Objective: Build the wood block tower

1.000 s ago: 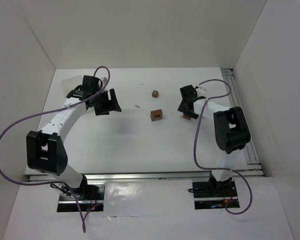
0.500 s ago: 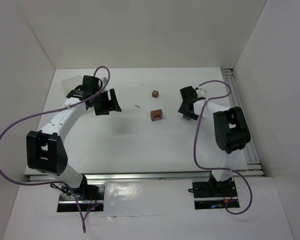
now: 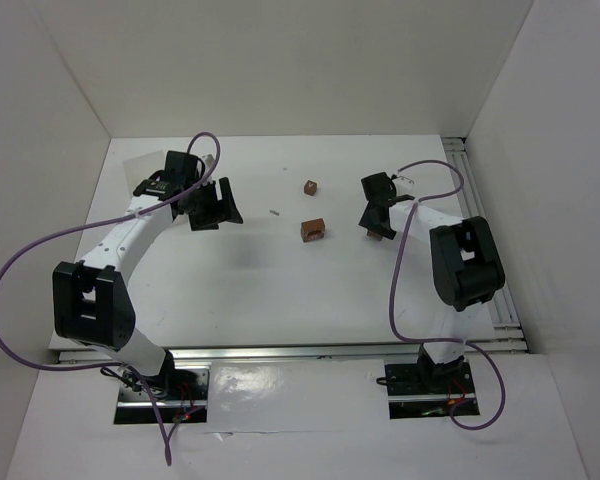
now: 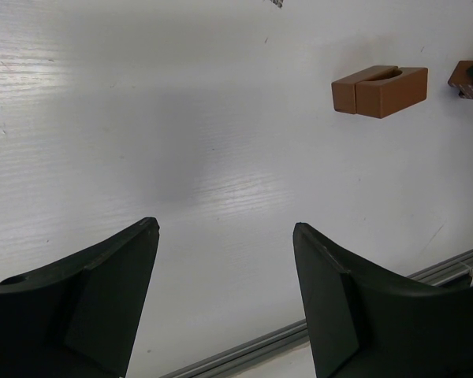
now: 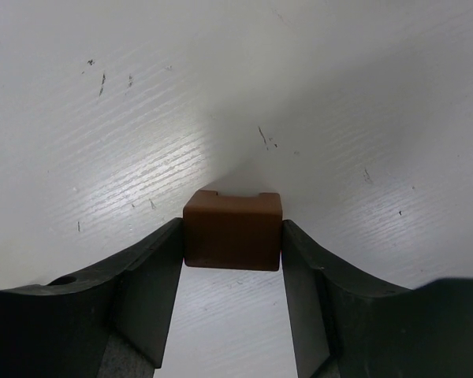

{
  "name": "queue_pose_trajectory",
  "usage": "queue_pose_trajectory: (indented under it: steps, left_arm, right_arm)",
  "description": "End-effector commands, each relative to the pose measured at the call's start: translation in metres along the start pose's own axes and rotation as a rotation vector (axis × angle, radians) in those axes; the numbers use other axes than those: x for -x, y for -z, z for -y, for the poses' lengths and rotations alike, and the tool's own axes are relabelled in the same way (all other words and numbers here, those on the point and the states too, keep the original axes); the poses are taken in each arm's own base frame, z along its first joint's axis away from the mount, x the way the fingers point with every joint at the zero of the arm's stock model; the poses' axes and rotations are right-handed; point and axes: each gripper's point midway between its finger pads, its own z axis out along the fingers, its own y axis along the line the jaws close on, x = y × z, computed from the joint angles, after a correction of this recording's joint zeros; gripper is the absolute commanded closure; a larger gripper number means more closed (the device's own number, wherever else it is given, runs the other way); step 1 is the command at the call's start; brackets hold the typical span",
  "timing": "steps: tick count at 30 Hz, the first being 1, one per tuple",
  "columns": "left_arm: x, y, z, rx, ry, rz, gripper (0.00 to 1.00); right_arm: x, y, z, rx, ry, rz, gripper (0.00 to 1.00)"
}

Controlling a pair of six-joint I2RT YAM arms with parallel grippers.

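My right gripper (image 3: 377, 226) is shut on a small reddish-brown wood block (image 3: 376, 235) at the right of the table. In the right wrist view both fingers (image 5: 154, 276) press the notched block's (image 5: 232, 230) sides, at or just above the surface. A wood brick (image 3: 313, 230) with a notch lies mid-table and shows in the left wrist view (image 4: 380, 90). A small cube (image 3: 310, 187) sits behind it. No stack shows. My left gripper (image 3: 216, 204) is open and empty to the left, also in its wrist view (image 4: 225, 227).
A tiny pale sliver (image 3: 274, 212) lies between the left gripper and the brick. A metal rail (image 3: 483, 240) runs along the table's right edge, another along the near edge (image 3: 280, 350). White walls enclose three sides.
My right arm's elbow has shifted slightly right and its gripper has settled over the block at the right. The left arm and the other two blocks have not moved.
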Motion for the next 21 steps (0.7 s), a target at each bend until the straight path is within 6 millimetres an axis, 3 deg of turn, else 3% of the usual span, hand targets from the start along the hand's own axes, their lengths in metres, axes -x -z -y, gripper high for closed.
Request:
queue_pose_trajectory:
  steps: [1,13,17,21]
  left_arm:
    - [0.01,0.009,0.009,-0.02,-0.03,0.039,0.19]
    - [0.01,0.009,0.009,-0.02,-0.03,0.039,0.19]
    - [0.01,0.009,0.009,-0.02,-0.03,0.039,0.19]
    - [0.01,0.009,0.009,-0.02,-0.03,0.039,0.19]
  right_arm:
    - [0.012,0.012,-0.004,0.031,-0.009,0.034,0.41]
    - [0.007,0.008,-0.006,0.046,0.009,0.022,0.37]
    - [0.007,0.008,-0.005,0.046,0.02,0.022,0.57]
    - [0.02,0.018,-0.01,0.066,0.028,0.048,0.6]
